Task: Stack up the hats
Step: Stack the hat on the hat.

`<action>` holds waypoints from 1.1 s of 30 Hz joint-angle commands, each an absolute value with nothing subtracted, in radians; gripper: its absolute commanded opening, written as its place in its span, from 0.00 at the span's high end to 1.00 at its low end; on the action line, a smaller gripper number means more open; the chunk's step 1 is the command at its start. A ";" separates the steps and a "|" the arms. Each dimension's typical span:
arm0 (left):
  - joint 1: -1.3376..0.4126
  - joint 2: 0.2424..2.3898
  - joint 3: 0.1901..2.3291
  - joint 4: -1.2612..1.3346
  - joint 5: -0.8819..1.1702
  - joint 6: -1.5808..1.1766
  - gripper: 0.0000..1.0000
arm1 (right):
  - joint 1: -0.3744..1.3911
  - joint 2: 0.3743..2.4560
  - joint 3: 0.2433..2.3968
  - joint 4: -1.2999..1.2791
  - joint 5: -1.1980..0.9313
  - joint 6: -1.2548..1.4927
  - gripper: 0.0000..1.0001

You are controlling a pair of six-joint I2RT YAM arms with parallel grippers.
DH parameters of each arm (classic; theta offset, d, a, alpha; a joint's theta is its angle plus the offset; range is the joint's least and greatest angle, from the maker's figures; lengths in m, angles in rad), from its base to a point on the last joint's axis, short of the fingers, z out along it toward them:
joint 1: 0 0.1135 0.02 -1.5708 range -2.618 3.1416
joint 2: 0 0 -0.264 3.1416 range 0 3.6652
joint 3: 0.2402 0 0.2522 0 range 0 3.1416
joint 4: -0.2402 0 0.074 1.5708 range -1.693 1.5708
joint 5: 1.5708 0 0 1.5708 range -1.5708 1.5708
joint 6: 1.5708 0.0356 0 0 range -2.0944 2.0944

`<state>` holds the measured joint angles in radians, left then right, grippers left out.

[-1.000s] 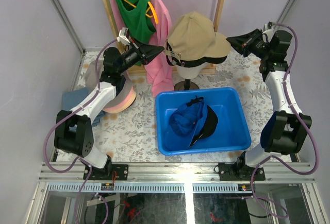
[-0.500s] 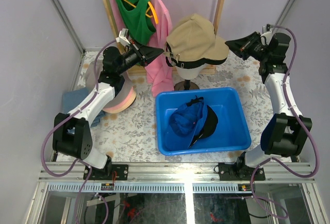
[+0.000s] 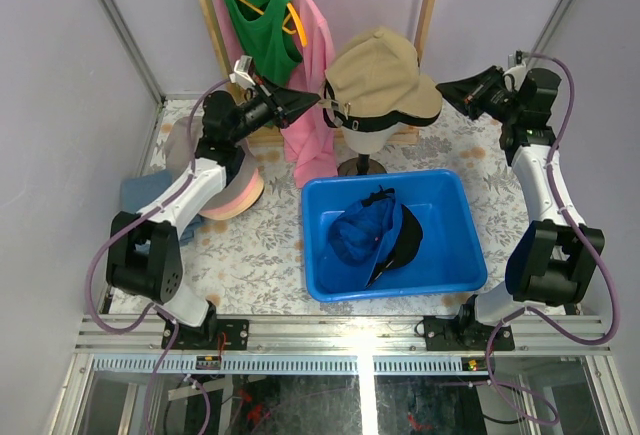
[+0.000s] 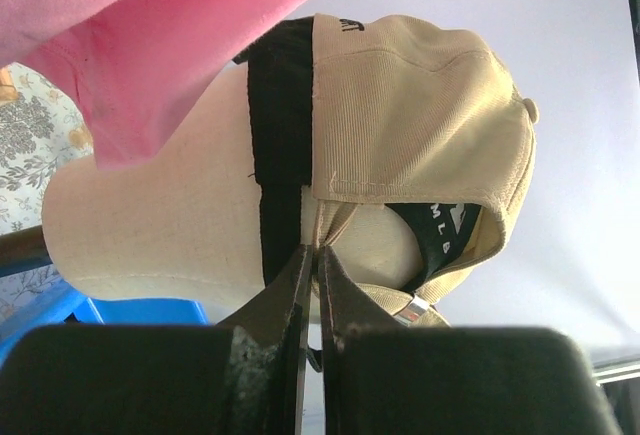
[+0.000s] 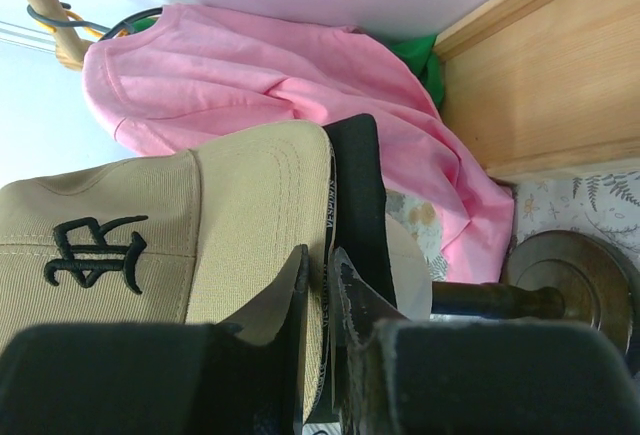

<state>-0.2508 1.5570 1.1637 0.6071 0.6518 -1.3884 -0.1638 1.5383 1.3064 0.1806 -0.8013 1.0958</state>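
Both arms raised, reaching inward. Left gripper (image 4: 314, 253) clamped on khaki cap (image 4: 420, 105) rear edge. Right gripper (image 5: 322, 270) fingers nearly together at brim; grip unclear.

Overhead cam, 2 close wrist cams, opp. sides of khaki cap (image 3: 385, 73)

Fingers (image 4: 283, 297) pinched together on khaki cap (image 4: 420, 105) rear edge.
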 commanded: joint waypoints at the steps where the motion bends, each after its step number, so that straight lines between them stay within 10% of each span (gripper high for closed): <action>1: -0.246 1.606 1.182 0.638 0.735 -1.428 1.00 | -0.165 1.566 1.351 0.019 -0.752 0.985 1.00; 33: -0.253 1.697 1.239 0.865 0.807 -1.549 1.00 | -0.170 1.448 1.192 0.430 -0.832 1.327 0.65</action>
